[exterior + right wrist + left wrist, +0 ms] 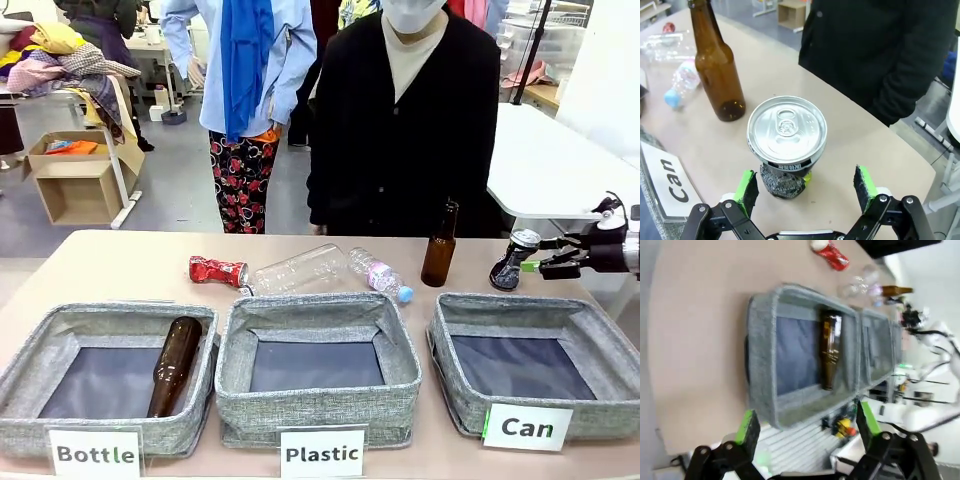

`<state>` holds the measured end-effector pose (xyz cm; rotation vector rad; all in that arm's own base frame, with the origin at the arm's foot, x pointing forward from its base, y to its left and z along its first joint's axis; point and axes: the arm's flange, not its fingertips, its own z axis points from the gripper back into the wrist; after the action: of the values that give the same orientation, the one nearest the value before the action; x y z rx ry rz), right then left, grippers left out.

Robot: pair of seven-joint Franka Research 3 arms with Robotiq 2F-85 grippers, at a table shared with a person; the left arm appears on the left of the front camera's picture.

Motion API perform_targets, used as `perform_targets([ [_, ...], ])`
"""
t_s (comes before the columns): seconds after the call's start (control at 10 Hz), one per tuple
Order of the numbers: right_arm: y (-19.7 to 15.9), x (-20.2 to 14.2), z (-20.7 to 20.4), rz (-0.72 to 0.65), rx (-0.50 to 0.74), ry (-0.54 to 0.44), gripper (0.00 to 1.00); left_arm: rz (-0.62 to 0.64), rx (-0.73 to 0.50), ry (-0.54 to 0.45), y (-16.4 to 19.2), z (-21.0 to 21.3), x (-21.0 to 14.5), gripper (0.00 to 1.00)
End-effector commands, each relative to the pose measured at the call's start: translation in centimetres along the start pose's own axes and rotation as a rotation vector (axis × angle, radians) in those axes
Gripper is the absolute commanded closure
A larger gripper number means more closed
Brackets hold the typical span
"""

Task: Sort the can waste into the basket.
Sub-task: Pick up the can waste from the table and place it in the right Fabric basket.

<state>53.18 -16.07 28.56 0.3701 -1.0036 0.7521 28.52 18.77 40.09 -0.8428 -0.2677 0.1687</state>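
A dented black-and-silver can (512, 258) stands upright on the table behind the grey "Can" basket (530, 322). My right gripper (538, 254) is open right beside it; in the right wrist view the can (786, 145) stands between and just ahead of the green pads (747, 186), untouched. A crushed red can (217, 270) lies on the table behind the left baskets, also visible as the red can (830, 252) far off. My left gripper (805, 426) hangs open short of the "Bottle" basket's near edge, holding nothing.
The "Bottle" basket (60, 330) holds a brown glass bottle (176, 364). The "Plastic" basket (318, 312) sits in the middle. Two clear plastic bottles (300, 270) lie behind it. An upright brown bottle (440, 245) stands near the can. A person (405, 120) stands at the far edge.
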Motion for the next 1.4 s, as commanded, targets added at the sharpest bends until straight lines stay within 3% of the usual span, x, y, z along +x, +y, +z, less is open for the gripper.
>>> perform_targets([
  [0.0, -0.3, -0.1, -1.1, 0.039, -0.017, -0.043, 0.00, -0.016, 0.127, -0.034, 0.5, -7.0, -3.6, 0.00],
  [0.1, -0.4, 0.1, -1.5, 0.037, -0.022, -0.055, 0.00, 0.000, 0.000, 0.000, 0.0, 0.0, 0.0, 0.00],
  [1.1, -0.7, -0.2, -4.5, -0.024, 0.072, -0.162, 0.00, 0.000, 0.000, 0.000, 0.0, 0.0, 0.0, 0.00],
  [1.2, -0.6, -0.3, -4.4, -0.022, 0.095, -0.166, 0.41, 0.000, 0.000, 0.000, 0.0, 0.0, 0.0, 0.00],
  [1.3, -0.5, -0.3, -4.5, -0.037, 0.112, -0.161, 0.60, 0.000, 0.000, 0.000, 0.0, 0.0, 0.0, 0.00],
])
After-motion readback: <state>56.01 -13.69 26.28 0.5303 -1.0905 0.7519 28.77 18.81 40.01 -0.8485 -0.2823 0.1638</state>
